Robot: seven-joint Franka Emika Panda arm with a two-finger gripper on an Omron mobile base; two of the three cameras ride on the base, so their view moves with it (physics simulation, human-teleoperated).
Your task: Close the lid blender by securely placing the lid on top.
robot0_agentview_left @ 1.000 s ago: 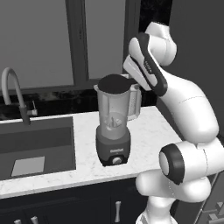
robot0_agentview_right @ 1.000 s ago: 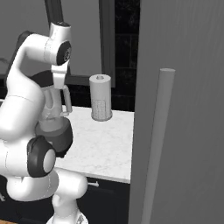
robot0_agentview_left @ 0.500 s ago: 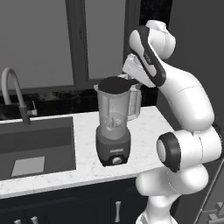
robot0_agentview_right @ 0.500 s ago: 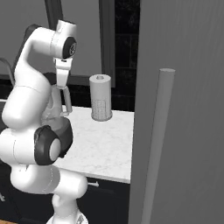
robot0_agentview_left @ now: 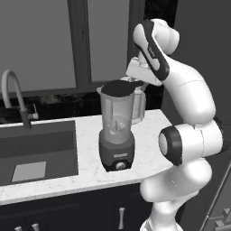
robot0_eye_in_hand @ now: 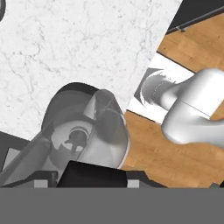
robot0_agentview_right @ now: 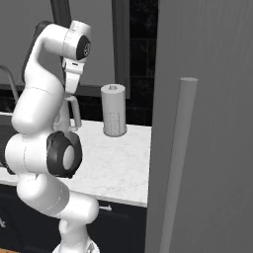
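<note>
- The flat round black lid (robot0_agentview_left: pixel 120 87) sits at the mouth of the tall clear-jarred blender (robot0_agentview_left: pixel 118 128) on the white marble counter (robot0_agentview_left: pixel 85 167).
- The jaws' state cannot be told; the gripper (robot0_agentview_left: pixel 137 82) is at the lid's tab.

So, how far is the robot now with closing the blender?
Done: the lid has been brought to the blender and lies across the jar's mouth. In hand: the gripper is at the lid's right edge by the tab; whether it grips cannot be told. Left: confirm the lid sits flat and firm, then let go and pull the arm away.
</note>
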